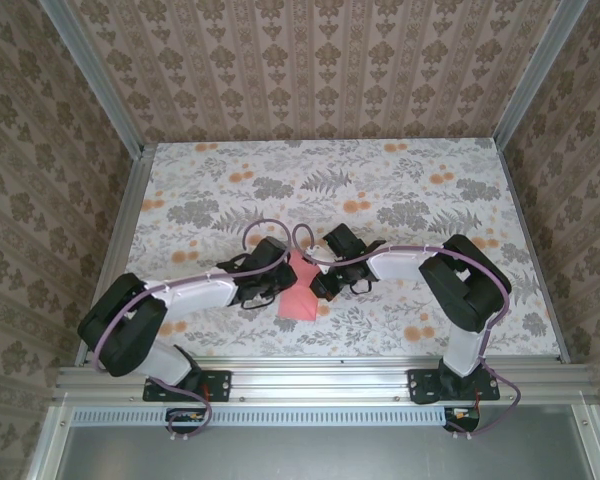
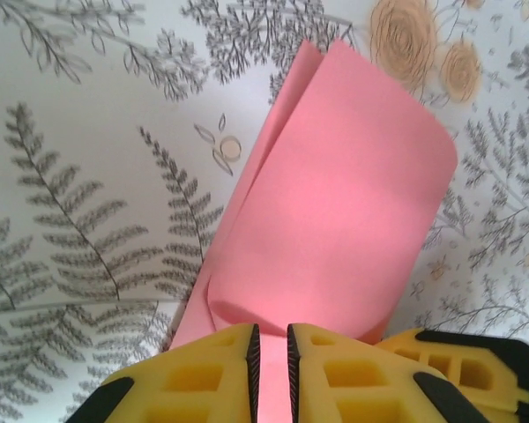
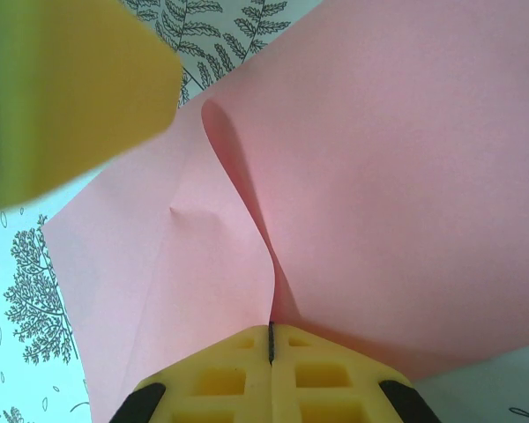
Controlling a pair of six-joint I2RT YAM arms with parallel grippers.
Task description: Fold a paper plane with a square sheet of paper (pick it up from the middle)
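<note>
Near edge: two arms, bases bolted side by side, both reaching in to meet mid-table.

Left gripper (image 2: 271,333): yellow fingers a narrow slit apart. Pink shows in the slit, but can't tell if it's actually pinching or just straddling the paper.

Right gripper (image 3: 271,330): fingers pressed together on a raised pinch of the paper, holding it. A soft ridge runs up from the pinch. A blurred yellow block at upper left of the right wrist view is probably the other gripper's finger.

Sheet of paper (image 1: 300,302): between the two grippers at about the middle of the table (image 1: 430,200), straight lower edge facing the near edge. It is curled over in loose rolls, with layers overlapping and no sharp creases. Not a dart shape yet, so folding looks early.

Handling, judged: very light, thin and floppy. It buckles where pinched and springs back unless pressed flat. It would slide easily on the smooth printed cover and is easy to crumple or tear if the two grippers pull apart. Best hold is a shallow pinch on a lifted ridge near the middle, or on a free edge, with the other gripper pinning it down.

Count: one sheet, two grippers, two arms.

Farther back: flower-print cover, then patterned walls.
</note>
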